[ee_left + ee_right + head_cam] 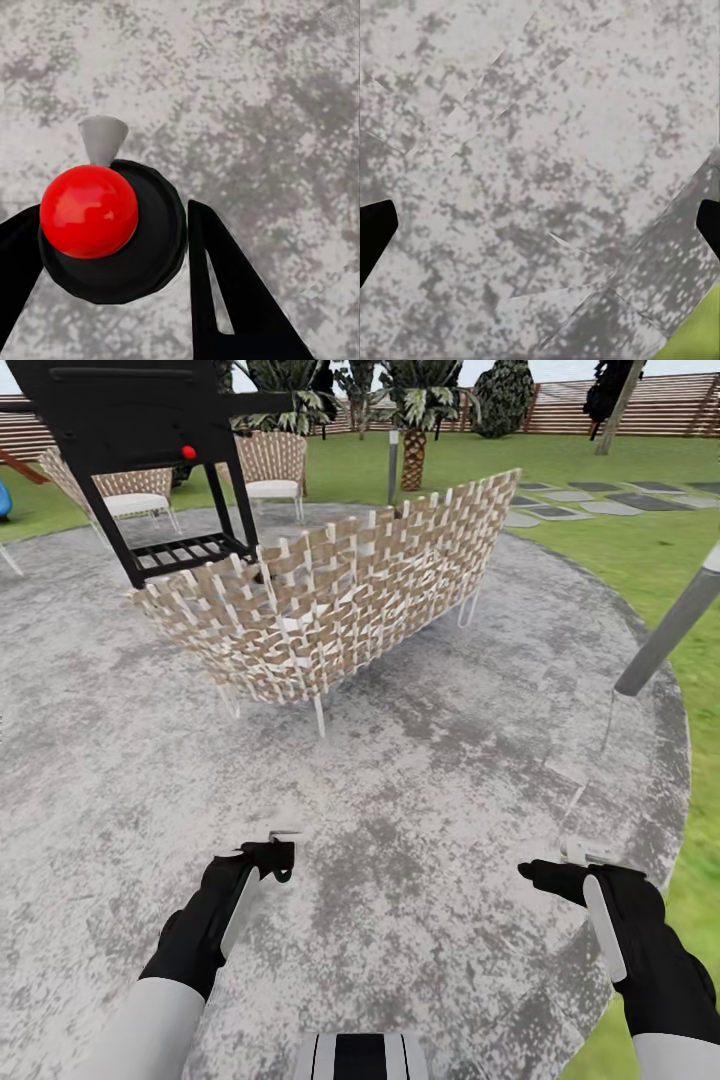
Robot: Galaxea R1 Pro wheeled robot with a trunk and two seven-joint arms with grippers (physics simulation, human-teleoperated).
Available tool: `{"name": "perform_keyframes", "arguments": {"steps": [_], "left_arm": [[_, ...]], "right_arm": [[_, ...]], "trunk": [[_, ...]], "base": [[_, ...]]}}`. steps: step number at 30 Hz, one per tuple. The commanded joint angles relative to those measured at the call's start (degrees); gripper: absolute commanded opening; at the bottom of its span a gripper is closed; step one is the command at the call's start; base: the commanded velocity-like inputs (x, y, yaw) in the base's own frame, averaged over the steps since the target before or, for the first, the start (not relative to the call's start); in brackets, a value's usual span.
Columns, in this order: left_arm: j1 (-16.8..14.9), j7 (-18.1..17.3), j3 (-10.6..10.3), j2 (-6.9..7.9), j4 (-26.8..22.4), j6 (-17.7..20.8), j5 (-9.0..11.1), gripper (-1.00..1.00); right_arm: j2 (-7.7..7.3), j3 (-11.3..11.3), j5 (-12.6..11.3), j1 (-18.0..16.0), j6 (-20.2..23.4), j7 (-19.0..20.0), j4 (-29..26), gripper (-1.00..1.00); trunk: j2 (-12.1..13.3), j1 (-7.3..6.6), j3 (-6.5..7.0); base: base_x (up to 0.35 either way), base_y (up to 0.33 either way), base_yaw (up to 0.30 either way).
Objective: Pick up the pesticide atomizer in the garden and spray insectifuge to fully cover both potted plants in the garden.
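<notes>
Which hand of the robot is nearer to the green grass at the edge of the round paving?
The right hand. It hangs over the paving close to its edge, with the grass just beyond it. The left hand is farther in, over the middle of the paving.

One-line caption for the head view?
Both grippers, the left holding a black and red object and the right empty, hover over grey paving facing a woven sofa.
</notes>
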Motion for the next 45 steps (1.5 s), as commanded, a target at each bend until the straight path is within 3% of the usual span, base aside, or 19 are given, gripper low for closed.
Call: {"name": "perform_keyframes", "arguments": {"steps": [1,23,45], "left_arm": [[-0.02,0.03,-0.04,0.0,-0.05,0.24,0.03,-1.0],[0.04,0.05,-0.04,0.0,-0.05,0.24,0.03,-1.0],[0.0,0.03,-0.04,0.0,-0.05,0.24,0.03,-1.0]], "right_arm": [[0.0,-0.06,-0.26,-0.03,0.28,0.02,-0.08,1.0],[0.0,-0.06,-0.26,-0.03,0.28,-0.04,-0.08,1.0],[0.0,-0.05,-0.26,-0.03,0.28,-0.05,-0.07,1.0]], "trunk": [[-0.02,-0.01,-0.03],[-0.02,-0.01,-0.03],[-0.02,-0.01,-0.03]], "base": [[0.008,0.345,-0.021],[0.038,0.349,-0.001],[0.233,0.281,0.0]]}}
